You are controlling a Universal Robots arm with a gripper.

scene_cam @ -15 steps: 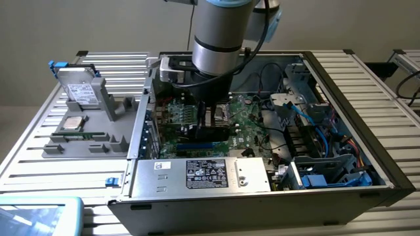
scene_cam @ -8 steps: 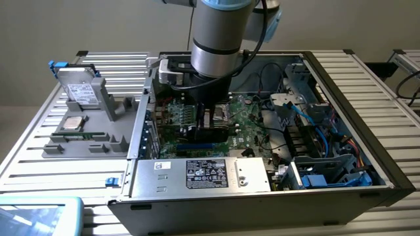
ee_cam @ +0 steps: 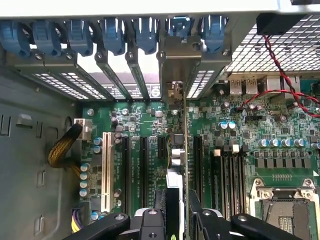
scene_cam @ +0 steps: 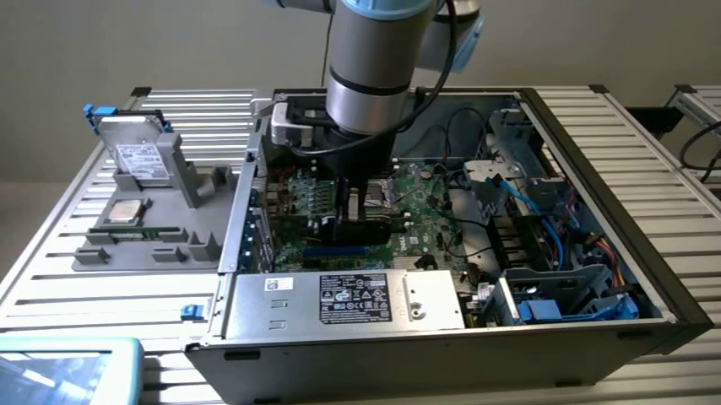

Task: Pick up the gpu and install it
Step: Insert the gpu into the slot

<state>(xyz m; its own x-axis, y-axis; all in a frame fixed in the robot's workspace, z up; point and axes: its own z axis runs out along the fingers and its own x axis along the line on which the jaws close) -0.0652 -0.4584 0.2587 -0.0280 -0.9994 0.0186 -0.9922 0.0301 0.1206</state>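
With our pincer point(ee_cam: 183, 212) pinching the gpu point(ee_cam: 178, 152) upright on edge over the motherboard point(ee_cam: 240, 135) slots, we should hold it square, line its bracket with the rear opening, and press evenly.

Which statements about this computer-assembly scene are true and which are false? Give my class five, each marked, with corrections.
1. The gripper holds the gpu inside the open computer case. True.
2. The hard drive lies inside the case. False: it sits in the grey tray, at the exterior view's left of the case.
3. The gpu stands on edge above the motherboard. True.
4. The gpu sits in the white slot. False: that slot is bare, apart from the card.
5. A lid covers the case. False: it is open, its motherboard showing.
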